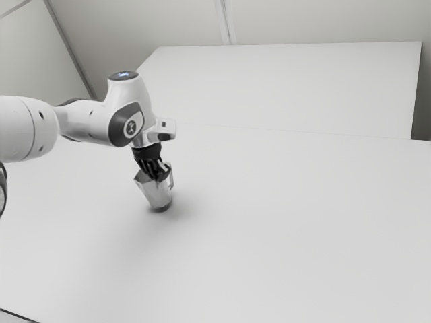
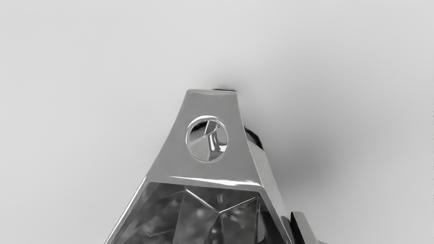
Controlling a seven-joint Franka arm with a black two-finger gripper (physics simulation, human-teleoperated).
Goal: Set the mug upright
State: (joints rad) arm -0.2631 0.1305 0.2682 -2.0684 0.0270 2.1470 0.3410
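Note:
In the exterior view my gripper [image 1: 155, 172] points down into the mouth of the shiny metal mug [image 1: 157, 192]. The mug leans, its mouth up and toward the exterior view's left, its dark base low over the table; whether the base touches is unclear. The wrist view shows the faceted mug [image 2: 200, 169] with a round ringed mark on its near face. There the gripper [image 2: 286, 226] has one finger inside the mouth and one outside, pinching the side wall between them. The handle faces the exterior view's right.
The white table [image 1: 289, 229] extends around the mug, with a soft shadow beside it. Behind stands another pale surface [image 1: 289, 87], and a dark line crosses the exterior view's lower left corner.

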